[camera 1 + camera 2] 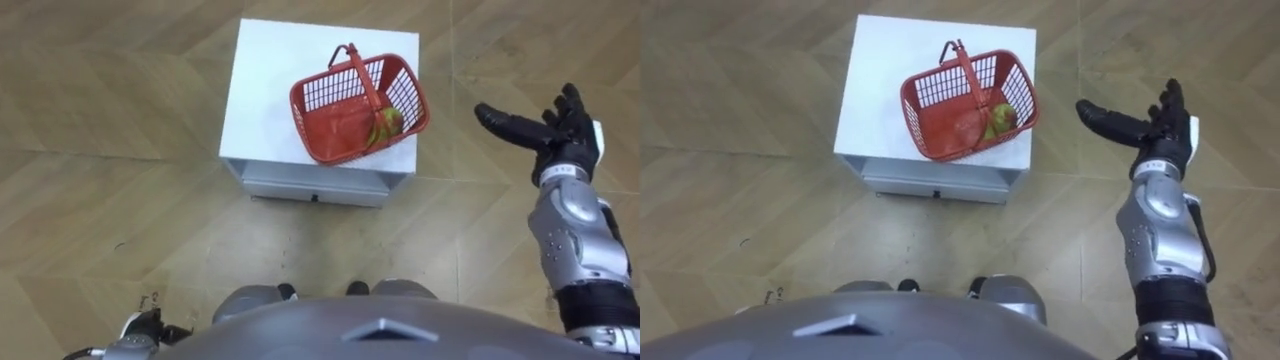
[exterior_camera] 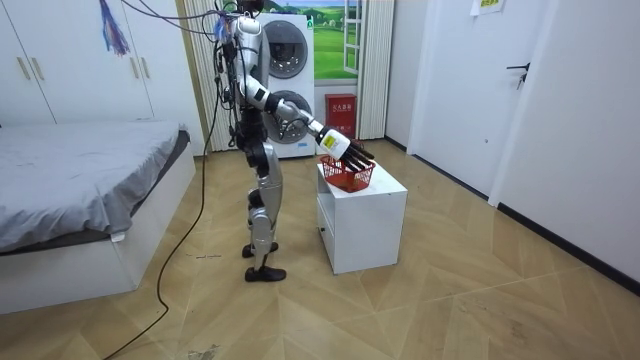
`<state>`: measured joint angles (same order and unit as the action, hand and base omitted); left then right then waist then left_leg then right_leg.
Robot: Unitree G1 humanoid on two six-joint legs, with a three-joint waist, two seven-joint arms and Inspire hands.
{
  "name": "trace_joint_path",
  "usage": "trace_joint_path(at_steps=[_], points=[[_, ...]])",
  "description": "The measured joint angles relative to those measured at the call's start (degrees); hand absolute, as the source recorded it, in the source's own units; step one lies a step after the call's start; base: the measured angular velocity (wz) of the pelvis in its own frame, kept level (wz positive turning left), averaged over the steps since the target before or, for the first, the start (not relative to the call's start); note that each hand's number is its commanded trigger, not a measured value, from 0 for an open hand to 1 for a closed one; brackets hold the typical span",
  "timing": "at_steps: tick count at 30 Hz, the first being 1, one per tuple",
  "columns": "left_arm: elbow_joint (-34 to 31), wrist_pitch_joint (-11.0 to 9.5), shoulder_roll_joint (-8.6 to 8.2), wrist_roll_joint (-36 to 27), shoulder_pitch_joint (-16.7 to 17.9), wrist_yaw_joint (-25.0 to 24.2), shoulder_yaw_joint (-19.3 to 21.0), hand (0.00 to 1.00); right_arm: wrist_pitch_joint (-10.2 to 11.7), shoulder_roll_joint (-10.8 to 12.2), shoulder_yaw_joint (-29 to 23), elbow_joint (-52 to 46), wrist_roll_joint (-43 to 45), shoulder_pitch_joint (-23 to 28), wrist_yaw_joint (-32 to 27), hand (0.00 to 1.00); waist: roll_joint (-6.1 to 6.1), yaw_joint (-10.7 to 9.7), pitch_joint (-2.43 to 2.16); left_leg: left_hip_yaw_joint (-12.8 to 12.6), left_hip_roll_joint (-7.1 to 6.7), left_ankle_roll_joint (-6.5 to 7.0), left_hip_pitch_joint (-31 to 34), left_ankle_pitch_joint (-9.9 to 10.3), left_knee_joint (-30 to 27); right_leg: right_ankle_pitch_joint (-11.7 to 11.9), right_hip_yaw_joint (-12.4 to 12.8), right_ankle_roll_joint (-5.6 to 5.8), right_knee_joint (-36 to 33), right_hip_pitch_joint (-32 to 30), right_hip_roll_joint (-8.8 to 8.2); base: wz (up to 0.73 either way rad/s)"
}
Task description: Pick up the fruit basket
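Fingers spread and holding nothing, the robot's right hand [image 1: 545, 128] hovers beside the red plastic mesh fruit basket [image 1: 358, 108] standing on the small white table [image 1: 270, 90], where a clean lift likely means hooking its upright handle [image 1: 362, 75] centrally.

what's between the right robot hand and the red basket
Nothing. In the left eye view the right robot hand, fingers spread, is off to the side of the basket on the white table, with bare wood floor showing between them.
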<state>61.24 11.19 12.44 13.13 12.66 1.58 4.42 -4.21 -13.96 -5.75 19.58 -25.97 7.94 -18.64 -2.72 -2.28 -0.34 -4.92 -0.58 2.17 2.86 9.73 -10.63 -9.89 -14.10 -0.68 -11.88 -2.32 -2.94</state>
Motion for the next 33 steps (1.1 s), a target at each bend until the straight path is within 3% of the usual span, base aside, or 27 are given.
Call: trace_joint_path(at_steps=[4, 9, 14, 18, 22, 25, 30, 33], points=[[-0.55, -0.16, 0.39, 0.10, 0.63, 0.06, 0.00, 0.00, 0.67, 0.10, -0.07, 7.74, 1.42, 1.50, 0.10, 0.00, -0.22, -0.05, 0.18, -0.13, 0.22, -0.07, -1.08, 0.54, 0.08, -0.01, 0.55, 0.02, 0.27, 0.95, 0.11, -0.04], [0.40, -0.32, 0.00, 0.03, 0.97, 0.57, 0.30, 0.00, 0.80, 0.14, -0.59, 26.87, 2.89, 3.76, 1.32, 0.00, 0.23, -0.33, 0.14, 0.03, 0.21, -0.11, -2.80, 0.99, 0.38, -0.34, 0.56, 0.25, 0.29, 2.47, 0.10, -0.01], [0.19, -0.21, -0.02, 0.07, 1.08, 0.53, 2.34, 0.00, 0.20, 0.17, -0.57, 37.24, 2.84, 6.87, 3.58, 0.00, 0.07, -0.16, 0.26, -0.38, 0.17, -0.13, -3.22, 1.02, 0.65, -0.59, 1.03, 0.21, 0.12, 2.56, 0.12, -0.06], [0.45, 0.04, -0.72, 0.96, 1.09, 0.48, 3.91, 0.00, -1.38, 1.00, -0.60, 46.45, 4.41, 5.95, 6.97, 0.00, -0.21, 0.24, 0.40, -0.60, 0.15, -0.15, -4.74, 1.07, 1.10, -0.77, 1.49, 0.27, 0.43, 3.39, 0.34, -0.04], [0.63, 0.86, -0.92, 1.45, 1.24, 0.61, 4.46, 0.00, -3.21, 1.59, -0.51, 50.39, 7.92, 5.55, 9.06, 0.00, -0.21, 1.02, 0.37, -0.61, 0.11, -0.20, -5.44, 1.28, 1.22, -1.21, 1.52, 0.28, 0.79, 3.96, 0.26, 0.01], [0.61, 1.26, -1.74, 2.34, 1.24, 0.78, 5.02, 0.00, -3.85, 2.36, -0.44, 53.36, 12.55, 5.15, 10.74, 0.00, -0.07, 1.17, 0.30, -0.53, 0.19, -0.23, -5.55, 1.41, 1.21, -1.21, 1.18, 0.29, 1.10, 4.36, 0.55, 0.05], [0.67, 1.63, -3.23, 2.72, 0.67, 0.79, 5.12, 0.00, -6.80, 3.83, -0.03, 54.61, 19.59, 3.01, 13.24, 0.00, 0.65, 1.33, 0.12, -0.99, 0.48, -0.56, -5.81, 1.81, 1.23, -1.22, 2.17, 0.22, 1.22, 4.37, 1.09, -0.07], [0.77, 1.64, -3.24, 2.58, -0.11, 1.60, 4.95, 0.00, -7.06, 3.95, 0.00, 54.47, 20.09, 1.73, 13.74, 0.00, 0.77, 1.31, 0.18, -1.51, 0.69, -0.70, -6.23, 1.99, 1.24, -1.24, 2.76, 0.11, 1.20, 4.60, 1.18, -0.12]])
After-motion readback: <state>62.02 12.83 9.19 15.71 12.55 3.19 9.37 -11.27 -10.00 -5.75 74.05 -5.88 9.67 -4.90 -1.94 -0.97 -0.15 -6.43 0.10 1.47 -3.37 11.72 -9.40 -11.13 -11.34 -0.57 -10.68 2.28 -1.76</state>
